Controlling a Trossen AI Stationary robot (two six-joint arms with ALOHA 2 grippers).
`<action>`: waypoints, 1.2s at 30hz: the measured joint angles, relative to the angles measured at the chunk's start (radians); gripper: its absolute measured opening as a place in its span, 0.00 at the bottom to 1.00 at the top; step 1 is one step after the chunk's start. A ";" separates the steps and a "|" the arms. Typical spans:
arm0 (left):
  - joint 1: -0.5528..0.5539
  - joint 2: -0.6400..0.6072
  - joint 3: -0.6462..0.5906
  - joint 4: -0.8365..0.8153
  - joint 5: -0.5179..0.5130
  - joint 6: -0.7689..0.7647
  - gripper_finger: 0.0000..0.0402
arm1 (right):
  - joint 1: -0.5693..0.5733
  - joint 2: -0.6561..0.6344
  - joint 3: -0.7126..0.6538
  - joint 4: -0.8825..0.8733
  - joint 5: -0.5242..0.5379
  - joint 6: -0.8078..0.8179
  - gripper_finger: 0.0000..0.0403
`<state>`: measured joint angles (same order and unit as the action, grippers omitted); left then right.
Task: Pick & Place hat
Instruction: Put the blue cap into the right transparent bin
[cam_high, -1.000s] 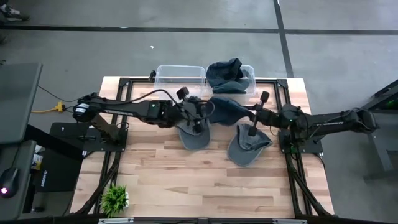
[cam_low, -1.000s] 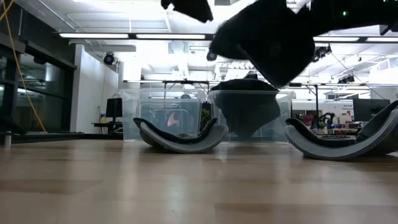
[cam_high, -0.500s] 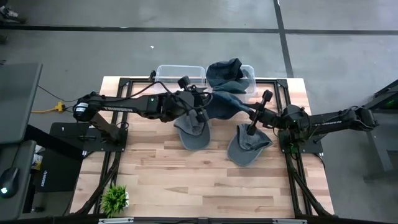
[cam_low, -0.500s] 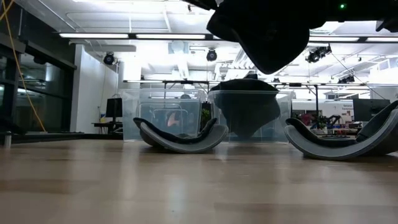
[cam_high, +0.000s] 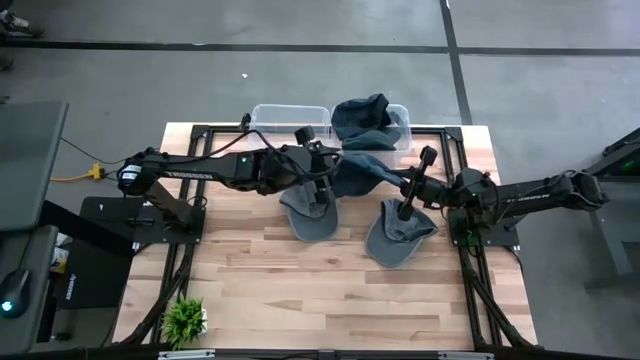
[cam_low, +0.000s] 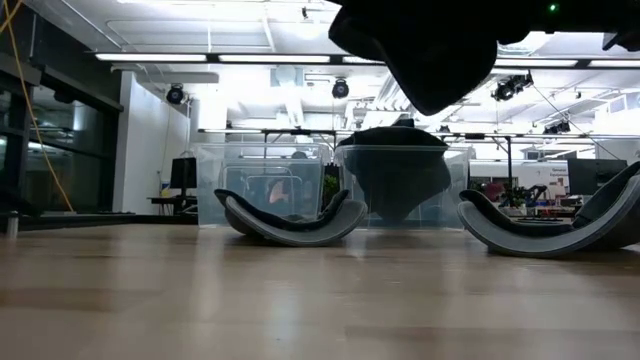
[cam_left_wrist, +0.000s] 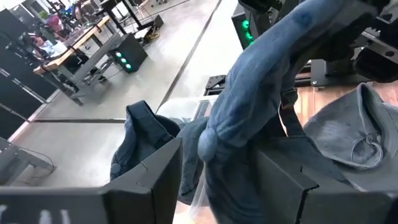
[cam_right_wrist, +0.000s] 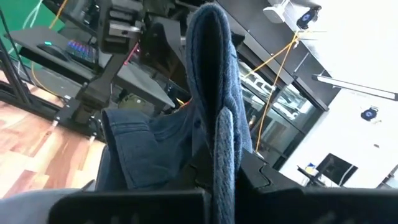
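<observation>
A blue denim hat hangs above the table's far middle, between my two grippers; in the low view it is the dark shape at the top. My right gripper is shut on it. My left gripper stands open, and the hat's other end lies between its fingers, with a gap showing on one side. Two grey hats lie upside down on the table below, resting on their crowns. My left gripper has the hat's end between its spread fingers; I cannot tell whether either finger touches the cloth. My right gripper pinches a folded edge of the denim between its two fingers, coming roughly level from the table's right. The hat is lifted clear of the table and stretches toward the left arm.
Two clear bins stand at the table's far edge: the left one holds nothing that I can see, the right one holds a dark hat. A small plant stands at the near left corner. Bare wood fills the near half.
My left gripper has gone up and a little toward the far edge and has rolled. The blue hat has risen with it and now hangs higher above the grey hats, mostly out of the low view's top.
</observation>
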<state>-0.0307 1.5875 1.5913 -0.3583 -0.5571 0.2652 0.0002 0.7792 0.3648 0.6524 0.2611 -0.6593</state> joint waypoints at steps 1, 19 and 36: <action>0.000 0.000 0.000 0.000 0.001 0.000 0.45 | 0.000 0.000 0.005 -0.002 -0.006 0.001 0.03; -0.001 0.001 0.000 0.020 0.128 0.019 0.46 | 0.000 0.094 0.135 -0.045 -0.082 -0.030 0.03; -0.002 0.001 0.000 0.020 0.229 -0.008 0.46 | 0.000 0.232 0.290 -0.093 -0.113 -0.075 0.03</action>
<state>-0.0324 1.5883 1.5913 -0.3386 -0.3280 0.2569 -0.0002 1.0109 0.6552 0.5596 0.1478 -0.7341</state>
